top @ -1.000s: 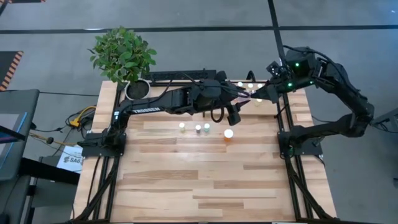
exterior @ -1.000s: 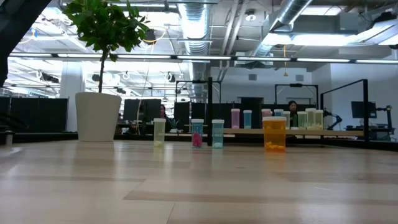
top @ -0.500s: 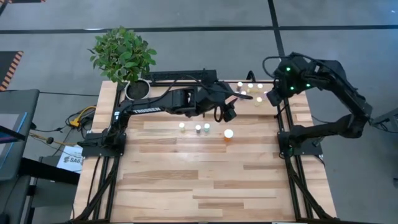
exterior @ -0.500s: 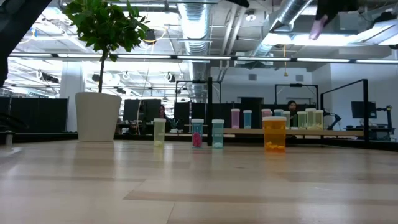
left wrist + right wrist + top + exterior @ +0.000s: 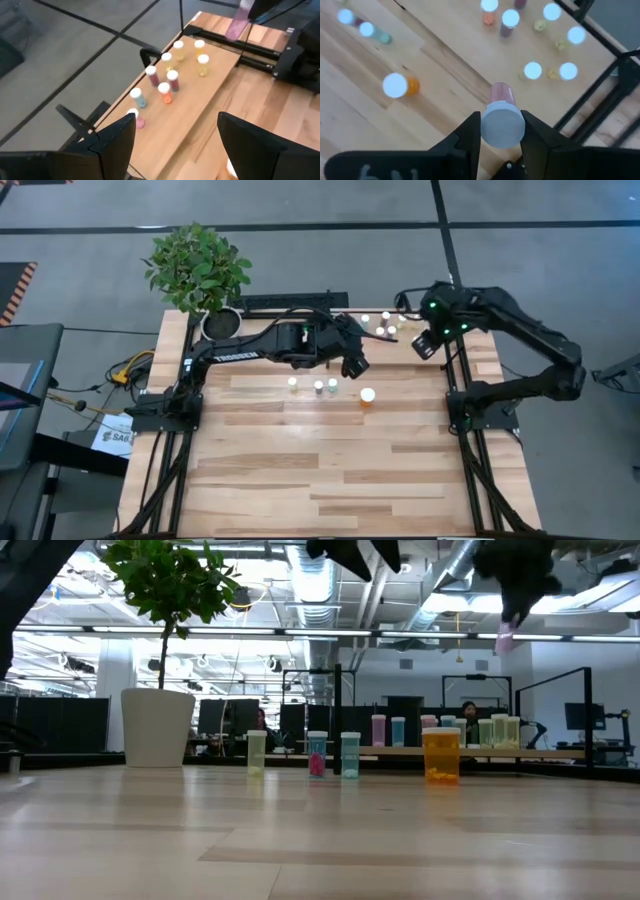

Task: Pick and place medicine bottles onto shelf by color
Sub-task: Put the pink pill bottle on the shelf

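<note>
My right gripper (image 5: 502,132) is shut on a pink, white-capped medicine bottle (image 5: 501,97) in the air over the shelf's right end (image 5: 398,345). From the table's height the bottle (image 5: 505,635) shows hanging under the dark fingers. Several small bottles stand on the light-wood shelf (image 5: 200,100). My left gripper (image 5: 175,145) hovers open, holding nothing, near the shelf's near edge (image 5: 356,366). Three small bottles (image 5: 318,387) and a larger orange one (image 5: 367,395) stand on the tabletop. My right gripper pinches the pink bottle at its white cap end (image 5: 502,125) between its two fingers (image 5: 470,135). The fingers come steeply from above. The bottle's pink body (image 5: 236,24) hangs below them, slightly tilted and lifted clear of shelf and table.
A potted plant (image 5: 200,270) in a white pot stands at the table's far left corner. The shelf's black frame (image 5: 590,110) runs along its far and right sides. Bare planks fill the near half of the table (image 5: 320,480).
My right gripper has come down and toward the table's near edge with the pink bottle, tipping to point more steeply down; bottle and fingers have dropped into the low view. My left gripper has tipped downward and drawn slightly toward the table's left.
</note>
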Available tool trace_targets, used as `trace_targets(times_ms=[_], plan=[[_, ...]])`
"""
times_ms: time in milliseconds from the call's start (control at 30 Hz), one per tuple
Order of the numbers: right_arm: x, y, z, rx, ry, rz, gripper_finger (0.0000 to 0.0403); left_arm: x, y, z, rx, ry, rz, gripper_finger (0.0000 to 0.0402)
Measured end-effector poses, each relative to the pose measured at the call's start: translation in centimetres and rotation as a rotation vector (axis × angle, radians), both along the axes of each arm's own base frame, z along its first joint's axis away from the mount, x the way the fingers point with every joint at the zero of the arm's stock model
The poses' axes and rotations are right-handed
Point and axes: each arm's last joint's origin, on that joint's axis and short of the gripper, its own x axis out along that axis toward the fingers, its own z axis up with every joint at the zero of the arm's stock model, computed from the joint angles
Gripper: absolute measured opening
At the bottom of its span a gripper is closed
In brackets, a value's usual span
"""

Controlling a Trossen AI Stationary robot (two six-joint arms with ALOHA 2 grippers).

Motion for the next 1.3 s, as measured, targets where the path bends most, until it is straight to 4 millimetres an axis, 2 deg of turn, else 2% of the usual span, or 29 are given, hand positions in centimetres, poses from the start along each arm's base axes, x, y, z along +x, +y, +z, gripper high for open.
trace_targets(times_ms=[300,567,767,1033,1300], plan=[[3.1,-1.9,-5.5,0.051,0.097,0.025,0.0124,-0.4,-0.1,-0.5,-0.028,0.048,0.016,0.0270],[6.6,-4.2,-8.3,0.051,0.152,0.115,0.0126,-0.9,-0.4,-0.9,-0.055,0.092,0.038,0.0270],[8.2,-5.7,-10.7,0.080,0.228,0.167,0.0125,-1.3,-0.7,-1.2,-0.081,0.116,0.064,0.0270],[8.7,-7.1,-12.6,0.095,0.283,0.241,0.0126,-1.6,-0.7,-1.4,-0.076,0.138,0.099,0.0270],[6.3,-7.4,-15.1,0.081,0.266,0.214,0.0127,-1.6,-0.7,-1.4,-0.073,0.137,0.102,0.0270]])
